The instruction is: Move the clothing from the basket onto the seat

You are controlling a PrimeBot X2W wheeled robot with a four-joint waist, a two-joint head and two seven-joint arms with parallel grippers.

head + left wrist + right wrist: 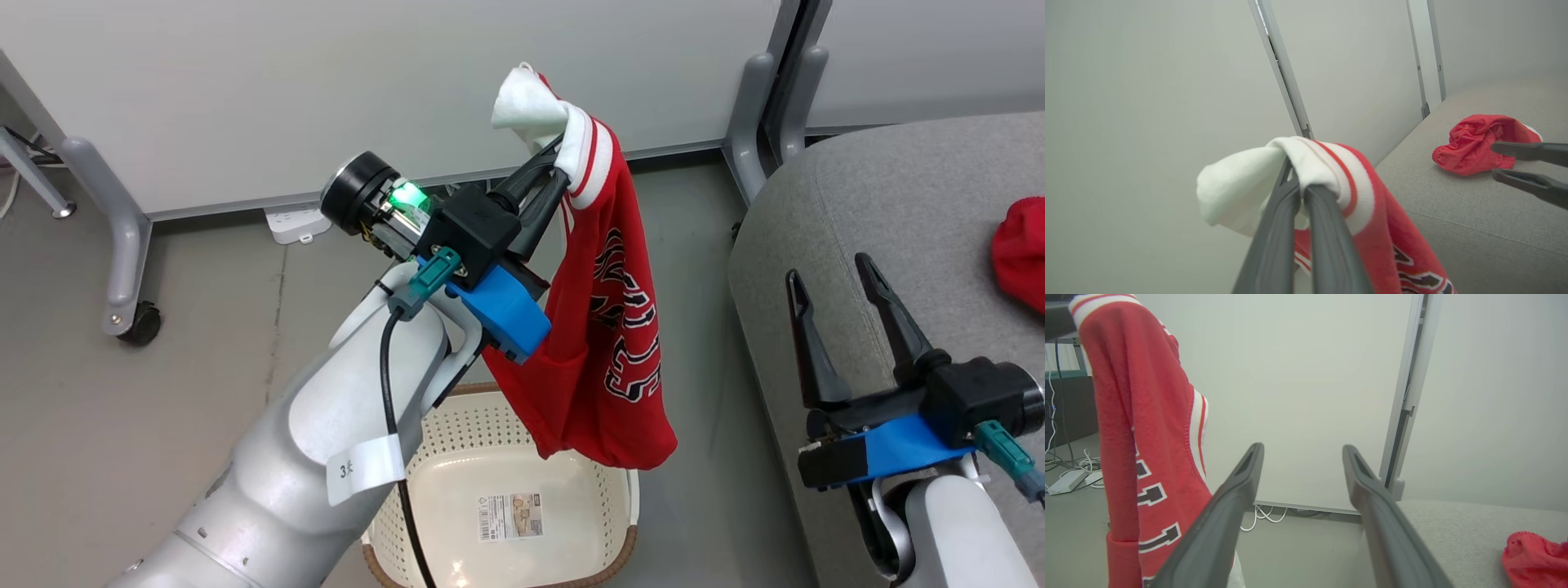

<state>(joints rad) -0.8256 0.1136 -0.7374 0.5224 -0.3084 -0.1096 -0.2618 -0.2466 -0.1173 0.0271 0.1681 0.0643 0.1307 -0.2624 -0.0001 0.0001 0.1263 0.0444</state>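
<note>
A red jersey (608,327) with white striped trim and black-white lettering hangs in the air above the basket (498,506). My left gripper (555,167) is shut on its white collar, fingers (1327,228) pinching the fabric (1306,163). The cream perforated basket sits on the floor below, its inside bare but for a label. A plainer red garment (1020,249) lies on the grey seat (890,204); it shows crumpled (1474,143) in the left wrist view. My right gripper (829,278) hovers open over the seat's left edge, holding nothing. In the right wrist view the jersey (1139,428) hangs at left.
White partition panels (408,82) on grey wheeled legs (122,245) stand behind. A power strip (295,222) and cables lie on the floor by the wall. Grey floor (122,392) lies open to the left of the basket.
</note>
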